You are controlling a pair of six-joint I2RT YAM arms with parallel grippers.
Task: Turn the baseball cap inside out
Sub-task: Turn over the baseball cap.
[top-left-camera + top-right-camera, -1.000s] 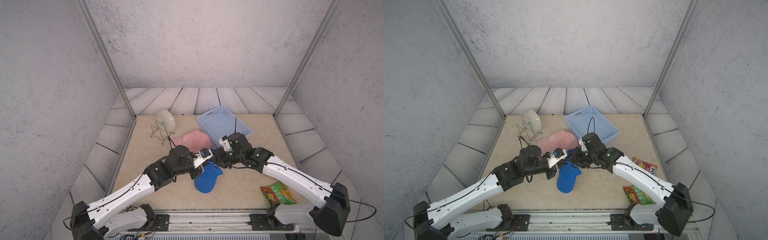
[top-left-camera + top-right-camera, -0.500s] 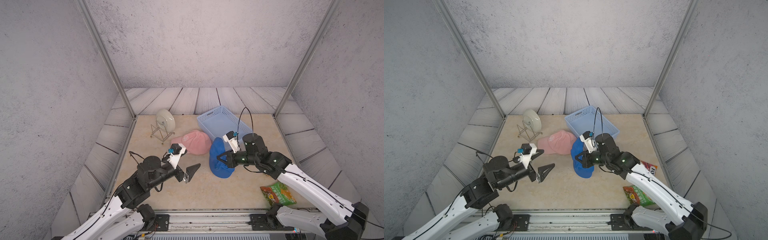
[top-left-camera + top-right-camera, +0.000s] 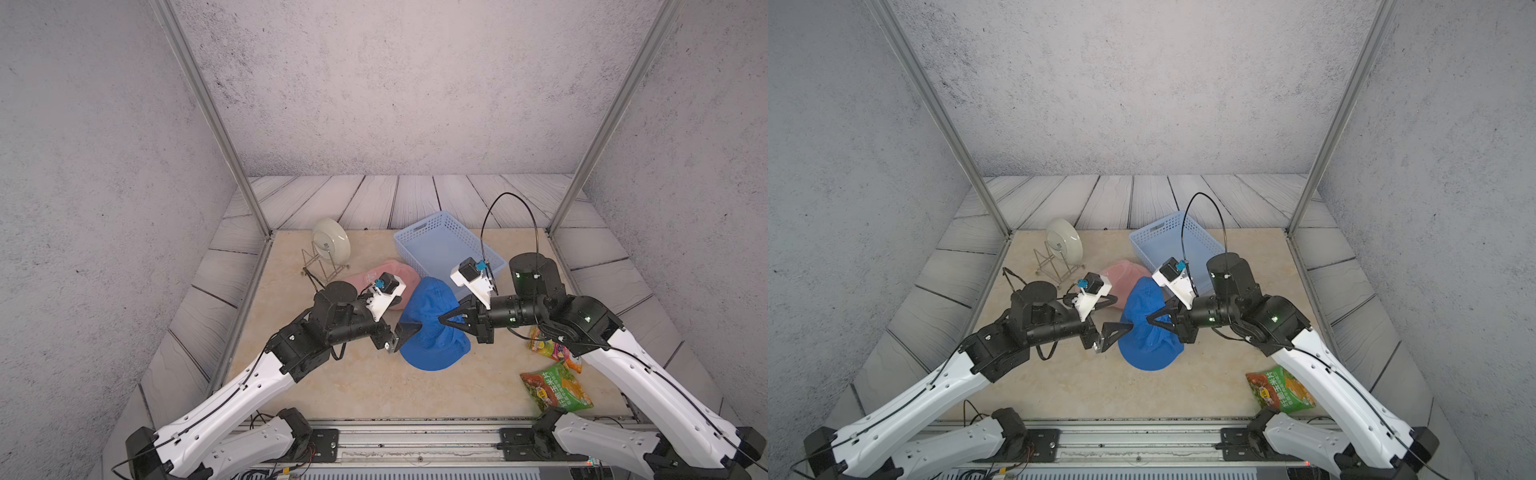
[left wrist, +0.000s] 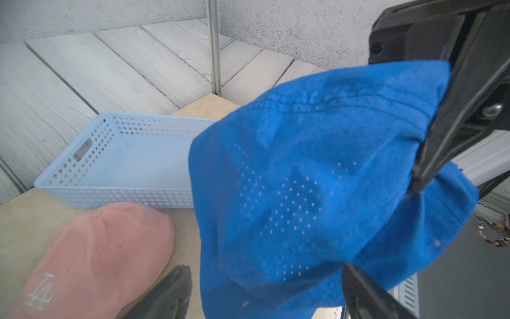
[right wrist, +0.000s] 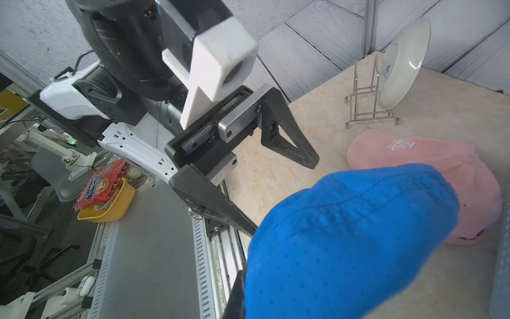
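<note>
Blue cap (image 3: 428, 345) hangs above the table (image 3: 332, 374) between both arms, right gripper (image 3: 441, 321) pinched tight on its fabric, left gripper (image 5: 283, 198) wide open and empty beside it, so the flip looks barely started.

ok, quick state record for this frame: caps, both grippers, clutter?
right gripper: shut on blue cap
left gripper: open, one finger at that cap's edge, no grip
blue cap: bunched, hanging from the pinch
pink cap: lying beside basket
basket: empty
plate: upright in wire stand
snack packets: robot's right, near edge
</note>
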